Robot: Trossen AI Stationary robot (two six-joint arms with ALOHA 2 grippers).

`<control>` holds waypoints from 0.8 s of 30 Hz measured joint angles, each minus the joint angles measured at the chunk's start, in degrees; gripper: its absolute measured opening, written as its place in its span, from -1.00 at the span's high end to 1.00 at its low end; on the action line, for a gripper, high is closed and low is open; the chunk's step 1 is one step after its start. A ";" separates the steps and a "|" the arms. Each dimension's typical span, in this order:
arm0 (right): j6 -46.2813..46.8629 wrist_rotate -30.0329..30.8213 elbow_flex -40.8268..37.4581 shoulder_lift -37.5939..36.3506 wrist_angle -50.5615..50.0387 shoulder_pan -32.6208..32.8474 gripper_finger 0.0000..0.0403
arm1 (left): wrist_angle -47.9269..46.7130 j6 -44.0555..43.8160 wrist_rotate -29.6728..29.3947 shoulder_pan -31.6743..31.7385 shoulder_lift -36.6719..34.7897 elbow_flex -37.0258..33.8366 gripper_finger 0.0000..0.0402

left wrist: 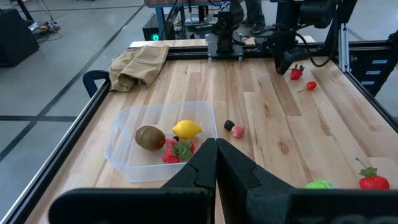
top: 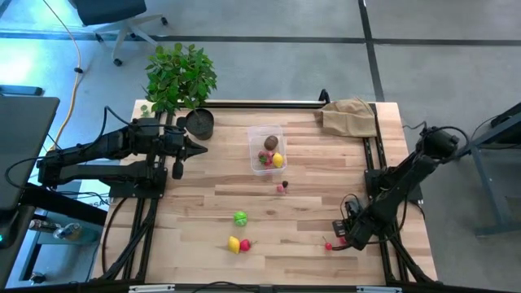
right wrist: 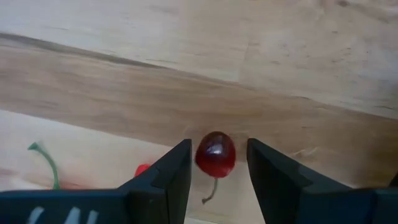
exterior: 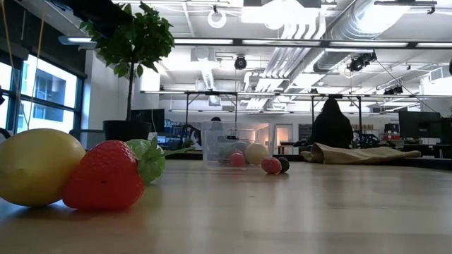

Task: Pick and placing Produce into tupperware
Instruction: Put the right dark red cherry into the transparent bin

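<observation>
The clear tupperware point(top: 266, 148) point(left wrist: 124, 155) stands far of the table's middle, holding a brown kiwi point(left wrist: 150, 137), a lemon point(left wrist: 186, 129) and strawberries point(left wrist: 171, 154). Near the right front edge my right gripper point(right wrist: 217, 171) point(top: 340, 239) points down, open. One finger stands on each side of a red cherry point(right wrist: 215, 154) point(top: 328, 244) that lies on the wood, with a small gap on both sides. A second red piece with a green stem point(right wrist: 143, 168) lies beside it. My left gripper point(left wrist: 216, 152) point(top: 195, 148) hovers shut, left of the tupperware.
Loose produce lies on the table: a pink and a dark berry point(top: 282, 187), a green round one point(top: 240, 217), and a lemon with a strawberry point(top: 238, 244) near the front. A tan cloth bag point(top: 350, 116) lies at the far right. A potted plant point(top: 181, 81) stands far left.
</observation>
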 joint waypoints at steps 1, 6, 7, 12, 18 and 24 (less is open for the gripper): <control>0.00 0.01 0.00 0.26 0.35 0.00 0.27 | 0.02 0.00 0.00 0.01 0.00 0.01 1.00; -0.03 0.48 0.00 0.69 0.85 0.00 0.27 | 0.01 0.01 -0.01 0.01 0.00 0.00 1.00; -0.07 0.60 0.00 0.69 0.86 0.00 0.27 | 0.02 0.00 0.00 0.01 0.00 -0.01 1.00; -1.09 0.78 0.01 0.69 0.87 0.02 0.31 | 0.02 0.00 0.00 0.00 0.00 0.01 1.00; -1.50 1.22 0.02 0.71 0.89 0.02 0.48 | 0.02 0.02 -0.01 0.00 0.00 0.00 1.00; -3.77 2.22 0.02 0.71 1.07 0.04 0.62 | 0.02 0.01 0.00 0.00 0.00 -0.01 1.00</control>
